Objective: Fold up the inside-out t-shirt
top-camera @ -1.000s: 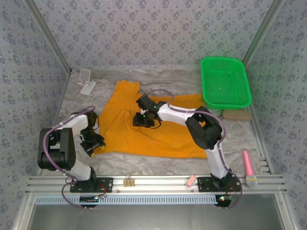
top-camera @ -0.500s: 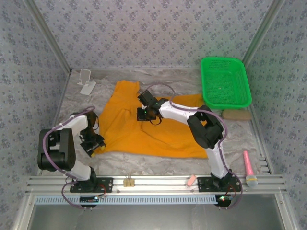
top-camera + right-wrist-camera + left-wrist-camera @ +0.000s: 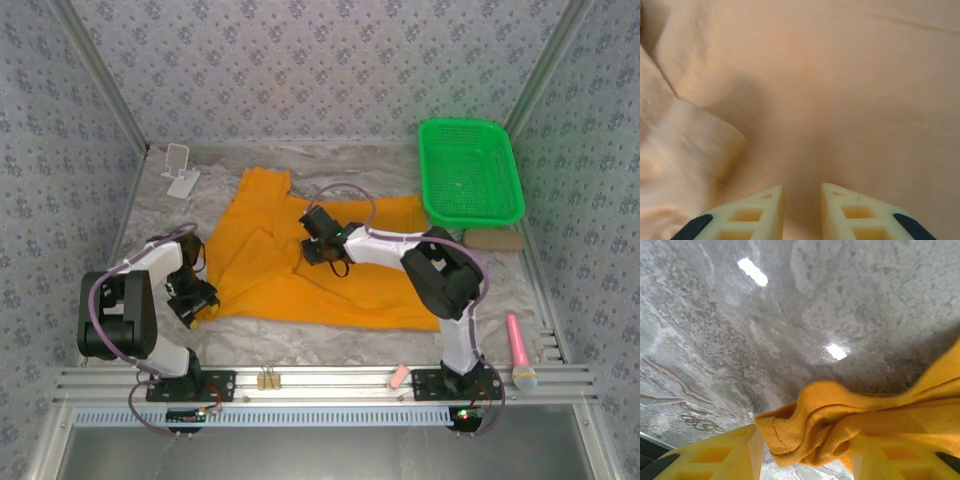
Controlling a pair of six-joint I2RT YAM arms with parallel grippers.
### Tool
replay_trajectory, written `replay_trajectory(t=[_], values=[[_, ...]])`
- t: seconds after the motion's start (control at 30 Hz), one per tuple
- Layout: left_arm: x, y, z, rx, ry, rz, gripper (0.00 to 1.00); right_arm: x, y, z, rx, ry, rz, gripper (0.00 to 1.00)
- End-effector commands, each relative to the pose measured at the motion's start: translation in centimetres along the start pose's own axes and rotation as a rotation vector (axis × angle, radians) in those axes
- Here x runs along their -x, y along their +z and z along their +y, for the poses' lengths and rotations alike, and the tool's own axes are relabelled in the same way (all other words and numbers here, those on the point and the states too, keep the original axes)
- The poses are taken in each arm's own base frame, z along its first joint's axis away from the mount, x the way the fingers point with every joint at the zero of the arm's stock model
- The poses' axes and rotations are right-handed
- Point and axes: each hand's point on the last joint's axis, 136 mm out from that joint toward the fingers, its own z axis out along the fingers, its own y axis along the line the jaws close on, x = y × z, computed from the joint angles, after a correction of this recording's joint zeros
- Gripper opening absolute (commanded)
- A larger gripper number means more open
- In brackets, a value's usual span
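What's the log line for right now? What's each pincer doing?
left pincer: partly open around t-shirt, near-left corner | right pincer: slightly open over its middle | fold: not done

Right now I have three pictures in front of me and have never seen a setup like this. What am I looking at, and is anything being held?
These are two small robot arms bolted to the near edge of a table, each ending in a two-finger gripper. The wide picture comes from a camera above and behind the arms. The two close-ups come from cameras on the wrists, looking past the fingers. An orange t-shirt lies spread on the table, with a green basket, a white stand and a pink microphone around it. The left gripper is partly open around a bunched corner of the t-shirt. The right gripper hangs over the t-shirt's middle, fingers slightly apart, with nothing between them.
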Motion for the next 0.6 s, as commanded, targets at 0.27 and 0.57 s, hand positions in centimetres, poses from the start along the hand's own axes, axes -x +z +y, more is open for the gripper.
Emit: replay_trajectory(t=[0.27,0.57], values=[[0.7,-7.4,-0.3,0.023,0.114,-0.234,0.5,-2.0,-7.8,-1.0,0.078,0.031,0.026,0.36],[-3.3,-7.1,-9.8,-0.096,0.452,-0.291,0.51,-10.7,-15.5,-11.6,-0.231,0.368,-0.023,0.5]])
